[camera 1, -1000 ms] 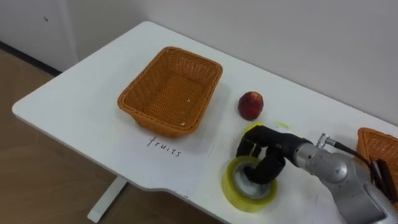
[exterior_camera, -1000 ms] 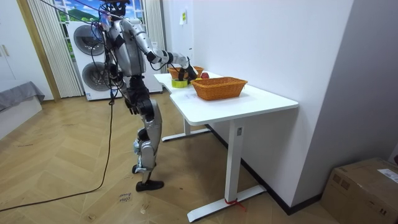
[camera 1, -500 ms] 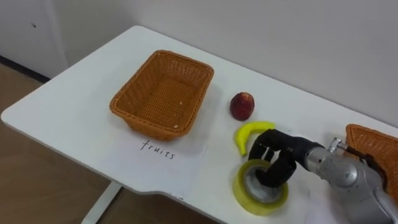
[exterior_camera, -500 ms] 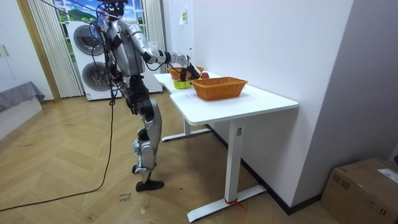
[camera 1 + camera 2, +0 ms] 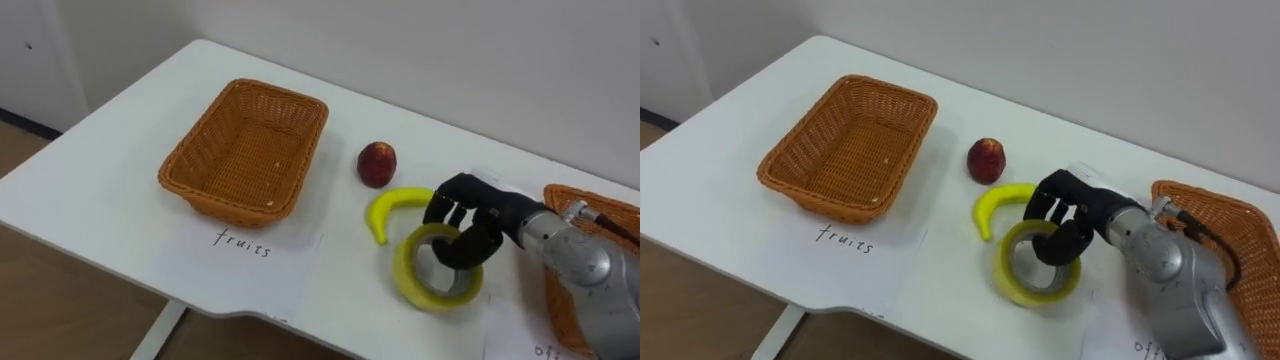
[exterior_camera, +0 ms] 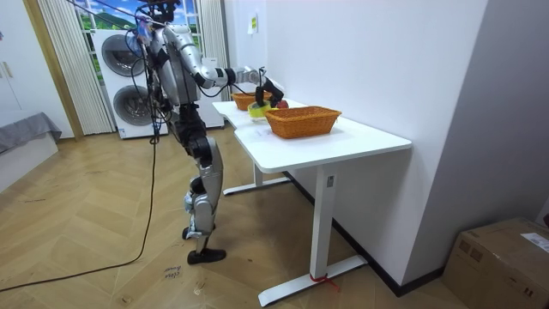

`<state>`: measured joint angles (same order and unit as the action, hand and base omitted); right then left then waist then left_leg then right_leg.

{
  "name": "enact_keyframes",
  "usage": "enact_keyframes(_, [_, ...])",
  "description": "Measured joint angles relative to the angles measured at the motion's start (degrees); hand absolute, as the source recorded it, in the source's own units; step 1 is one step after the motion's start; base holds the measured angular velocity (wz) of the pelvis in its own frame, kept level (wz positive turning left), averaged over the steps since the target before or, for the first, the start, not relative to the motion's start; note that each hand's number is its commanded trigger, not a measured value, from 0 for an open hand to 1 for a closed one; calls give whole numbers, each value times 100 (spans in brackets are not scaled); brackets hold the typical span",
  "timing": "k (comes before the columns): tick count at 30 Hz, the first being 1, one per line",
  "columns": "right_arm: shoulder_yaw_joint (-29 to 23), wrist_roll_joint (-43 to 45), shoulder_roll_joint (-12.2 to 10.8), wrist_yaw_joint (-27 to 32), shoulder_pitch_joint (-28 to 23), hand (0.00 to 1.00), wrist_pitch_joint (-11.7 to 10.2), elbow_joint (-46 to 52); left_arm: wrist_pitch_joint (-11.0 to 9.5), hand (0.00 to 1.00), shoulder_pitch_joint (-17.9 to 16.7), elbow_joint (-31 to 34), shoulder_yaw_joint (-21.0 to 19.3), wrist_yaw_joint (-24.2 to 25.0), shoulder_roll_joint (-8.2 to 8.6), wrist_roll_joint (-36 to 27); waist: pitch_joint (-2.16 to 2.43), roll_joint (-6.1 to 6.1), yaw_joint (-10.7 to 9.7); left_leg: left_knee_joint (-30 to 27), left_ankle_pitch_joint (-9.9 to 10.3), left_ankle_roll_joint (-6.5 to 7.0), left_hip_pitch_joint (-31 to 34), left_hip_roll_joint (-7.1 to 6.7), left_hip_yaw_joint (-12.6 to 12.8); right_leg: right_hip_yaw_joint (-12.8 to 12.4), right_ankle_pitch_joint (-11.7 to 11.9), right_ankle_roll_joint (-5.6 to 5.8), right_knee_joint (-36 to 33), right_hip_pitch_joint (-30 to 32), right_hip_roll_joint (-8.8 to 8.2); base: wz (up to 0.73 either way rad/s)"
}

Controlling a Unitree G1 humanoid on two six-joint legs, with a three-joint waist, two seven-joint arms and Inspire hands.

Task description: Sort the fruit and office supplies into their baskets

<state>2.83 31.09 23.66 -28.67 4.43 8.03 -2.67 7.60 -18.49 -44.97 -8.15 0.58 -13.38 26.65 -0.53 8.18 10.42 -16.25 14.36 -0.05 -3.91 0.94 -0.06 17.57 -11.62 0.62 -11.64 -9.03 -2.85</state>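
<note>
White tabletop (image 5: pixel 110 190).

Left eye view:
- Tape (image 5: pixel 425 287): yellow roll, tilted, gripped by its rim in the right hand (image 5: pixel 472 215). Whether its lower edge touches the tabletop cannot be told.
- Banana (image 5: pixel 390 207): just left of the tape.
- Apple (image 5: pixel 376 163): beyond the banana, near the tape.
- Empty basket (image 5: pixel 228 207): well left of the tape.
- Second basket (image 5: pixel 556 195): just right of the tape.

Room view: the robot stands at the tabletop's long side with its right arm out over it.

Right eye view: a paper label (image 5: pixel 845 240) lies left of the tape.

Risk: the hold is a pinch of the rim. On the carry right, the roll could slide off the fingers, or swing and knock the banana.
</note>
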Motion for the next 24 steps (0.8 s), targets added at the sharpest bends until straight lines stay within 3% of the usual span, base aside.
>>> enact_keyframes(4, [-45,-107,121,38,0,100,-1,75,-63,0,-2,-18,-63,-24,-4,-9,-3,-3,-113,5,1,-1,-12,12,33,-14,0,0,6,-4,5,-3])
enact_keyframes(12, [-692,-286,176,411,6,100,-112,158,-64,0,-139,-21,-122,3,-4,-8,-2,-4,-261,108,1,0,-173,25,175,-162,0,0,-16,-39,7,-10])
enact_keyframes(15, [-704,-530,367,580,10,100,-112,138,-82,0,-120,-21,-121,-22,-4,-11,3,2,-348,111,1,1,-176,25,178,-162,1,1,-19,-42,8,0])
enact_keyframes(24, [-1023,-751,371,1268,12,100,-107,51,-90,0,-237,-19,-119,-220,84,-32,-6,-88,-543,107,1,0,-169,37,181,-165,1,0,-48,-21,14,0])
